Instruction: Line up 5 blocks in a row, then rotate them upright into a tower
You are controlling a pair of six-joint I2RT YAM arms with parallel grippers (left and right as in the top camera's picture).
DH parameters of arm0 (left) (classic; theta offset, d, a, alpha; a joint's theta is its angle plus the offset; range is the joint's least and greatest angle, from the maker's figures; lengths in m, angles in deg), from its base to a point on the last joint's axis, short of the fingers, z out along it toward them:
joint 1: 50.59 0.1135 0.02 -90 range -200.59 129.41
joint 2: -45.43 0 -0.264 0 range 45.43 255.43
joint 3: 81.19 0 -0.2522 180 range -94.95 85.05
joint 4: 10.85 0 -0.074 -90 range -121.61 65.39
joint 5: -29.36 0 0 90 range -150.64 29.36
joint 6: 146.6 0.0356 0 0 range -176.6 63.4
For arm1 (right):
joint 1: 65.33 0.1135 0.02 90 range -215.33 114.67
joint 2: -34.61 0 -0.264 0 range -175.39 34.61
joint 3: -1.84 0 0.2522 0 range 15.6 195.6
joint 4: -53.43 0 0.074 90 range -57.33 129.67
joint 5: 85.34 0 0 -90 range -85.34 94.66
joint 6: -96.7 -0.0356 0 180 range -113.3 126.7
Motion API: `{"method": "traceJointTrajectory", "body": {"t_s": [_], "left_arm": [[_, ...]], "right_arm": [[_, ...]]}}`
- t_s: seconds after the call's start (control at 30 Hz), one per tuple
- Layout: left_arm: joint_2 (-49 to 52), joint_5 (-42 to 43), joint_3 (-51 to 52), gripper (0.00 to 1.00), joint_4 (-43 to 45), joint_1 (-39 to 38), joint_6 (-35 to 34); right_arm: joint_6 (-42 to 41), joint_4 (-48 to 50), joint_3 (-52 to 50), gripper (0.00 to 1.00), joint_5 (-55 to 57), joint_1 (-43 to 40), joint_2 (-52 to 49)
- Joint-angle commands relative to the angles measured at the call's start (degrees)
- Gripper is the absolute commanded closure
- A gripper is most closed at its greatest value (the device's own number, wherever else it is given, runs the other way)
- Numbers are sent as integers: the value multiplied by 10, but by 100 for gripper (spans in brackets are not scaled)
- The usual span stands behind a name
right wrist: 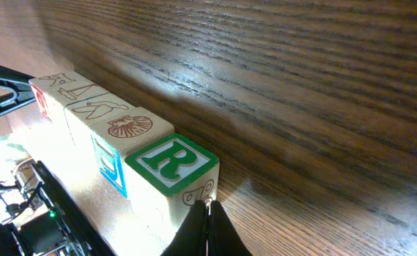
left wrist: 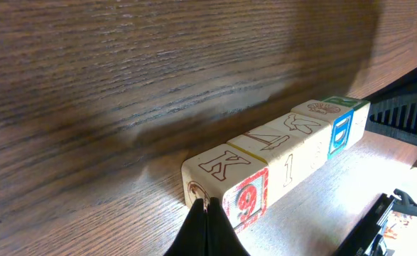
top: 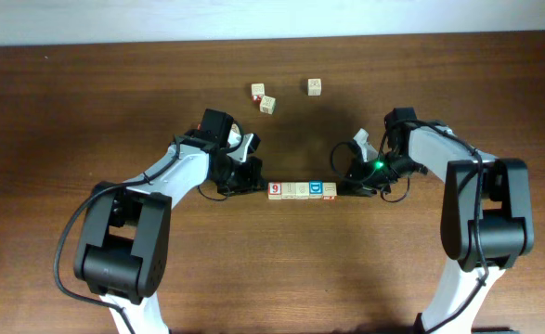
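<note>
**A:** Five blocks in one tight row at mid-table, each touching the next. The long axis runs left to right across the overhead shot.

**B:** And an arm at each end! The left gripper sits at the "9" block and the right gripper at the opposite end. Both have their fingers pinched together, holding nothing.

**A:** Closed tips bracketing the row, then. Is there contact?

**B:** The left wrist view puts the closed tip right at the lower edge of the 9 block's end. The right wrist view shows the same at the green "R" block. It looks like touching, though I can't be certain.

**A:** From overhead that R can't be read, only the 9 and the blue "D" block.

**B:** But only overhead shows three spare cubes, two of them close together, toward the far side of the table.

**A:** My read is that turning this row needs the two tips pushing opposite ways across the long axis. Pushing straight along it would only squeeze the row
</note>
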Motion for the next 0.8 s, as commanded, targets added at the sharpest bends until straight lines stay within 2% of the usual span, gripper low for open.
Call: {"method": "traceJointTrajectory", "body": {"t_s": [0.0,0.6,0.77], "left_arm": [[0,5,9,100,-1,-8,11],[0,-2,9,100,0,-11,5],[0,-2,9,100,0,-11,5]], "right_arm": [[8,0,-3,96,-12,3,-4],[17,-7,-3,96,-13,3,-4],[38,-7,-3,96,-51,3,-4]]}}
